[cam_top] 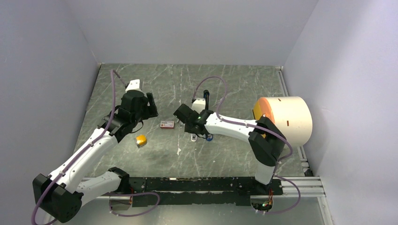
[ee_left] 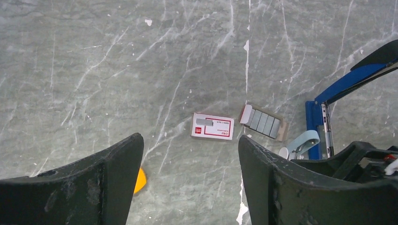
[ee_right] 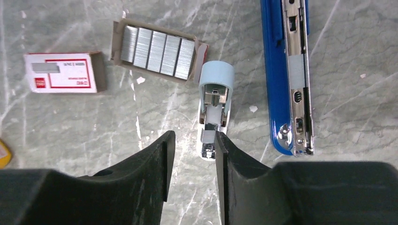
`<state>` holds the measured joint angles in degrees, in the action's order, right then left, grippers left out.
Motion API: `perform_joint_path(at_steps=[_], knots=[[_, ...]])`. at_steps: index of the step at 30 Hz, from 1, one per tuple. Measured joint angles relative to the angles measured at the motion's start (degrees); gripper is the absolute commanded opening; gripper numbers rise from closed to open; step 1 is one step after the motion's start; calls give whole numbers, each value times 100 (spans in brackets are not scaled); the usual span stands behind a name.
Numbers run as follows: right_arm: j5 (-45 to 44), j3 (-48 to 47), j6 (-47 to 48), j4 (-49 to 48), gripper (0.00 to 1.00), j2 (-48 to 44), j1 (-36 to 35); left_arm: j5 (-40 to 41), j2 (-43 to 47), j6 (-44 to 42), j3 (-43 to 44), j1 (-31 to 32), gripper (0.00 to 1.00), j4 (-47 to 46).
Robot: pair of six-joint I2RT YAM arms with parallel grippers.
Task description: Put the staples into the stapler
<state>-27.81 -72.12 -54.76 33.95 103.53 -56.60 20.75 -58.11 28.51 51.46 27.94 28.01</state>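
Note:
The staples (ee_right: 155,51) lie as several silvery strips in a brown cardboard tray, slid out of the red-and-white box (ee_right: 63,72). The blue stapler (ee_right: 286,75) lies opened, with its metal rail facing up. My right gripper (ee_right: 192,140) is open and empty, hovering just short of the tray, its right finger beside a small light-blue and white tool (ee_right: 215,108). My left gripper (ee_left: 190,150) is open and empty above the table; the box (ee_left: 213,126), the tray (ee_left: 264,123) and the stapler (ee_left: 324,122) lie ahead of it. In the top view the right gripper (cam_top: 183,114) hides the tray.
A small orange-yellow block (cam_top: 141,140) lies left of the box (cam_top: 167,124). A big cream cylinder with an orange face (cam_top: 284,119) stands at the right. Grey walls close in the table at the back and both sides.

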Motion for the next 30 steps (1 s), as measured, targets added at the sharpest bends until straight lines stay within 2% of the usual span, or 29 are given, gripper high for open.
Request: perform_joint_path(at_steps=[3,7,14,23,26,30], knots=[[151,20,146,-63,47,-170,81,-111,-33,35,-7,0,80,-17],[402,35,372,-92,46,-155,170,-485,-31,186,-181,0,79,-122],[754,227,621,-131,48,-87,323,-1709,-175,695,-1152,-4,67,-555],[1067,162,964,-153,59,374,382,-2896,-901,1215,-1965,-4,69,-1497],[1075,2,1036,-131,57,601,382,-3034,-1038,1272,-1978,-4,69,-1661],[1038,-186,1115,-81,46,754,382,-3049,-1040,1274,-1978,-4,69,-1768]])
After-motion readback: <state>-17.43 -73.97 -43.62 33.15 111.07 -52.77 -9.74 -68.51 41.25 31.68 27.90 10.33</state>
